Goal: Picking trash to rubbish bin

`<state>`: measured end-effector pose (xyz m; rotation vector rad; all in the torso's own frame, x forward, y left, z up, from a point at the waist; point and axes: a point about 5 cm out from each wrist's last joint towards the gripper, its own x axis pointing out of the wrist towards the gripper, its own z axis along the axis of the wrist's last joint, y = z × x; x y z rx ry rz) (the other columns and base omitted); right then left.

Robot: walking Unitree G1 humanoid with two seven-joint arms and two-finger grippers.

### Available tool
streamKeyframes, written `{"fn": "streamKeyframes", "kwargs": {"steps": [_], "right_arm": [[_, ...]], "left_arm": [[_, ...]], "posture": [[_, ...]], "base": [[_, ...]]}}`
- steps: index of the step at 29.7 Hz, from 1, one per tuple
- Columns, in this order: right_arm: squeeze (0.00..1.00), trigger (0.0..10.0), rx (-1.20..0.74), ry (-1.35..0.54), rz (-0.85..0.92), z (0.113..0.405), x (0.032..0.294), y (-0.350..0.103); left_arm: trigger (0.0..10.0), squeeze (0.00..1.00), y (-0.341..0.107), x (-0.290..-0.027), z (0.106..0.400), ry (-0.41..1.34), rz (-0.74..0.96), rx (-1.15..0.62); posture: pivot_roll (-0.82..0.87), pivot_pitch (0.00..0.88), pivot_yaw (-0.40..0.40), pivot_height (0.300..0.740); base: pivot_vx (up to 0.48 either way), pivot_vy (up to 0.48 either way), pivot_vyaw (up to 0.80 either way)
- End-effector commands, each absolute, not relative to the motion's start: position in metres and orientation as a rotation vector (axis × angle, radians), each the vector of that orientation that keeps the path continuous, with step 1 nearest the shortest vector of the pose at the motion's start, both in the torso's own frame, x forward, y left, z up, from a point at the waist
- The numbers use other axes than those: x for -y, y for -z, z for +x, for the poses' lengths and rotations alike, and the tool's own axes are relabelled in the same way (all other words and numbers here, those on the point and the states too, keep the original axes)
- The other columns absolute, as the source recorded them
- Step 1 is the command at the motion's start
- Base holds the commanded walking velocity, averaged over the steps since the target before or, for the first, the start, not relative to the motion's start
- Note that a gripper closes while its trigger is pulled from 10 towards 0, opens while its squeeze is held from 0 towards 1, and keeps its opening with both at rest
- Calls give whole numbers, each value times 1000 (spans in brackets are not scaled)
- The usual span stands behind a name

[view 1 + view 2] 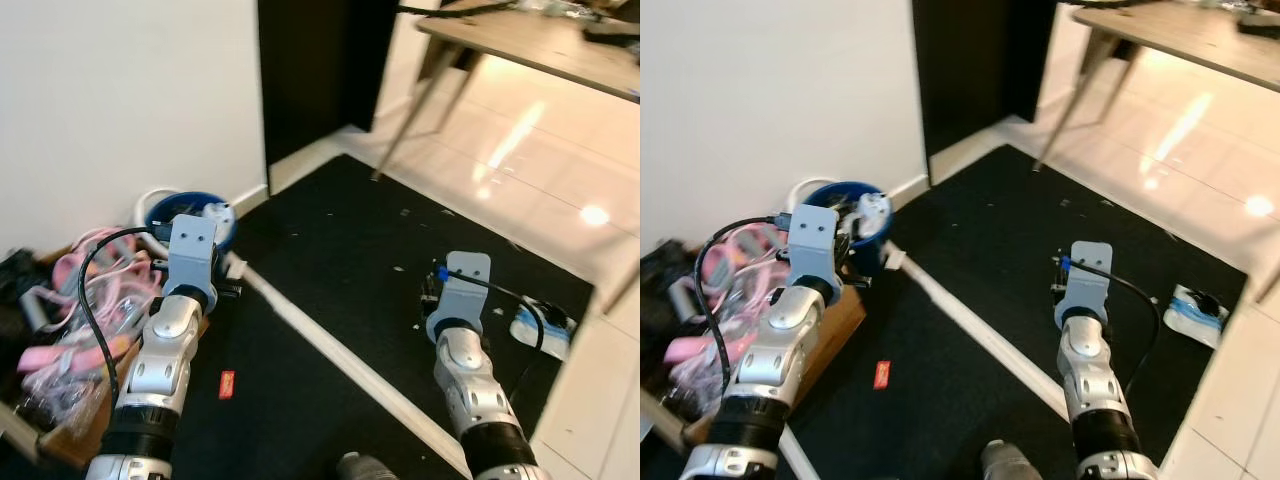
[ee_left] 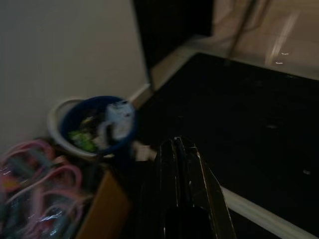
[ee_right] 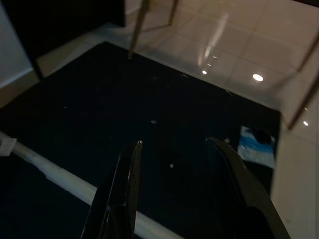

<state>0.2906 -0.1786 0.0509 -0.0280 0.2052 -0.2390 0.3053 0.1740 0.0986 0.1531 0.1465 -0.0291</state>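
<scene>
We take the blue-and-white wrapper as the trash still to pick: it lies at the far right edge of the black mat, by the tiled floor, just beyond the right gripper. That gripper hangs over the mat with its fingers spread and nothing between them. A small red scrap also lies on the mat near the left arm. The rubbish bin, blue, stands against the wall at the mat's left edge, already with white and green rubbish inside. The left gripper points toward it, fingers pressed together, holding nothing we can see. So we judge some trash is binned and at least the wrapper and scrap remain. The left wrist view is dark, so the bin's contents are hard to name; the pink clutter beside the bin is cut off at the frame edge.
</scene>
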Motion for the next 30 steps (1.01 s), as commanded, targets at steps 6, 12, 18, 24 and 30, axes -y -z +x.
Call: {"fn": "streamKeyframes", "kwargs": {"steps": [6, 12, 18, 24, 30], "right_arm": [[0, 10000, -124, 183, 2, 293, 173, -62], [0, 10000, -7, 32, 57, 296, 156, -79], [0, 10000, 38, -62, 50, 295, 142, -88], [0, 10000, 33, -65, 48, 293, 140, -86], [0, 10000, 28, -59, 37, 292, 142, -85]], "left_arm": [[10000, 0, -87, -162, 299, 127, 148, -198], [10000, 0, -89, -150, 298, 198, 122, -182], [10000, 0, -94, -144, 299, 222, 154, -142], [10000, 0, -102, -142, 301, 232, 139, -102], [10000, 0, -104, -143, 303, 234, 146, -99]], "posture": [[18, 0, 7, 740], [20, 0, 7, 740], [15, 0, 12, 740], [16, 0, 12, 740], [15, 0, 14, 740]], "base": [[0, 0, -800], [0, 0, -800], [0, 0, -133], [44, 0, 0], [269, 0, 0]]}}
